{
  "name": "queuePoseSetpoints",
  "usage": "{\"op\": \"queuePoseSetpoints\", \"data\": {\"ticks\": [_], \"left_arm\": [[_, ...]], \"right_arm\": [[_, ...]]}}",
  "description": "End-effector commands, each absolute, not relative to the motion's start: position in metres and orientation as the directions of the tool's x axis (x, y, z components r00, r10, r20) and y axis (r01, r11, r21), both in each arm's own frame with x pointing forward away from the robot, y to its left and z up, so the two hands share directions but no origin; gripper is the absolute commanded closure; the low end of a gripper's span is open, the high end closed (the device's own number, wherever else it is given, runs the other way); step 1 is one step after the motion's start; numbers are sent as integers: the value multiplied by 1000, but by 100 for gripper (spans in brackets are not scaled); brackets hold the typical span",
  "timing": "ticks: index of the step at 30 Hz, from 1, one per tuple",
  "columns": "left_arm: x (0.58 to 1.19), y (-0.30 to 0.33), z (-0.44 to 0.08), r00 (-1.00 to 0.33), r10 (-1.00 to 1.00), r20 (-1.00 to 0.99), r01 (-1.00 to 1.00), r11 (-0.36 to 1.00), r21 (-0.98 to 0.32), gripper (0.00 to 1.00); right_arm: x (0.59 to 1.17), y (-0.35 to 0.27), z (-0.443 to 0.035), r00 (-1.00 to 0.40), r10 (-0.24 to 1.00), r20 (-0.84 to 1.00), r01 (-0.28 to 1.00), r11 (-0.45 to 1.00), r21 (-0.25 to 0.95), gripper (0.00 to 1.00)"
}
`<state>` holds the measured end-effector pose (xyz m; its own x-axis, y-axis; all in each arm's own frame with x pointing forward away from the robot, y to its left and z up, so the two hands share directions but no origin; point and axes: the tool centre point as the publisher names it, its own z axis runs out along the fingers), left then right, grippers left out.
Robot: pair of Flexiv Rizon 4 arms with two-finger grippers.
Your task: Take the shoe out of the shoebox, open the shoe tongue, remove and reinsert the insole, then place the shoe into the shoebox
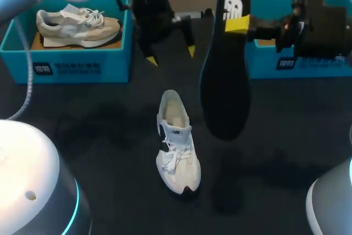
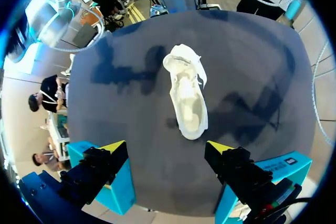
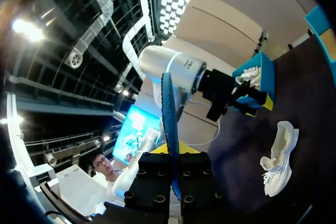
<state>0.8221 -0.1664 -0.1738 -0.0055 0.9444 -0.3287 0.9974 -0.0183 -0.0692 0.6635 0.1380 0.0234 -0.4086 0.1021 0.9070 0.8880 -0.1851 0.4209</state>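
**Insole out, reinsertion and boxing left**

Nearest you, the white shoe lies alone on the dark surface, toe toward you and heel toward the far edge. Its mouth gapes wide, so the tongue looks opened, and the shoe is plainly out of its box.

Just beyond it and to its right, the black insole hangs upright in the air, well clear of the surface. Your right gripper is clamped on its upper end, one yellow tip showing against its face. Removal is therefore done.

Your left gripper hangs above the surface beyond the shoe's heel, fingers spread wide and holding nothing.

Farthest off stand two blue boxes. The left shoebox holds a beige shoe; the right shoebox sits behind your right arm, its contents hidden.

What remains, as I judge it: slide the insole into the shoe, then put the shoe in its box.
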Motion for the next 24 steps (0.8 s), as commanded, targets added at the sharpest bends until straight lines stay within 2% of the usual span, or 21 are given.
{"op": "queuePoseSetpoints", "data": {"ticks": [1, 2, 4, 24], "left_arm": [[811, -143, -154, 4, 852, -524, 998, -36, -51, 0], [810, -144, -151, -46, 866, -498, 997, 11, -73, 0], [810, -144, -151, -46, 866, -498, 997, 11, -73, 0], [811, -145, -146, -43, 846, -532, 998, 16, -55, 0]], "right_arm": [[672, 127, 13, -383, 80, 920, 898, -201, 391, 100], [675, 123, 12, -362, 76, 929, 900, -232, 369, 100], [682, 113, 5, -329, 69, 942, 882, -332, 333, 100], [689, 112, 8, -322, 48, 946, 889, -329, 319, 100]]}}
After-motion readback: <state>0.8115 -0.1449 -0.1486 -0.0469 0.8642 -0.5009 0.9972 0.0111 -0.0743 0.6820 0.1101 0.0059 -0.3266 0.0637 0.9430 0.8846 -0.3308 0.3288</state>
